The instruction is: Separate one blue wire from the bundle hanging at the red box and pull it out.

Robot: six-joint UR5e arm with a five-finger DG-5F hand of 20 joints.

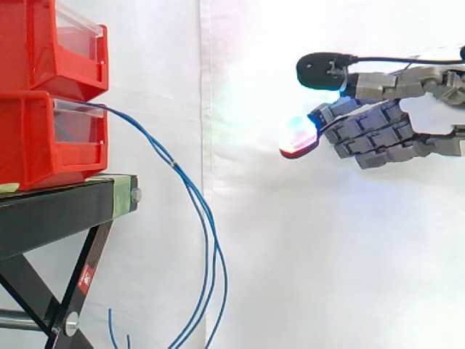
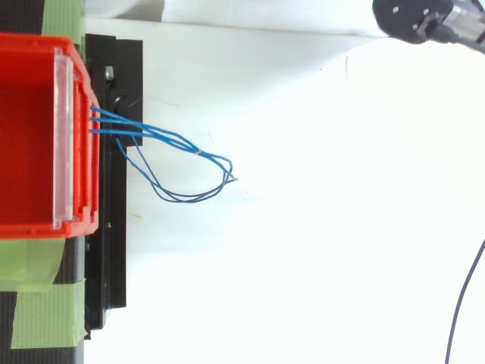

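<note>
The robot hand (image 1: 378, 134) reaches in from the right edge of the side view, which cuts off its wrist. Its fingers stretch leftward, only gently bent. The thumb lies above them with a gap between, so the hand is spread and holds nothing. Its fingertips (image 1: 299, 134) glow blue, white and red, and that glare blurs their outline. In the top view, a dark part of the robot hand (image 2: 421, 20) shows in the upper right corner, cut off by the edge. Well apart to the left hang the blue wires (image 1: 173, 164). They leave the front of the lower red bin (image 1: 43, 138) and arc out and down in free air, touching nothing. Their lowest part is cut off by the bottom edge of the side view. From above, three strands (image 2: 114, 125) leave the bin side by side, join near a small pale band and loop back toward the black stand (image 1: 58, 207). Where they start inside the bin is hidden behind its clear front panel (image 2: 64, 136). The upper red bin (image 1: 51, 43) sits stacked on the lower one. Green tape (image 2: 42, 307) lies on the stand, and a white curtain (image 1: 327, 254) hangs behind everything.
</note>
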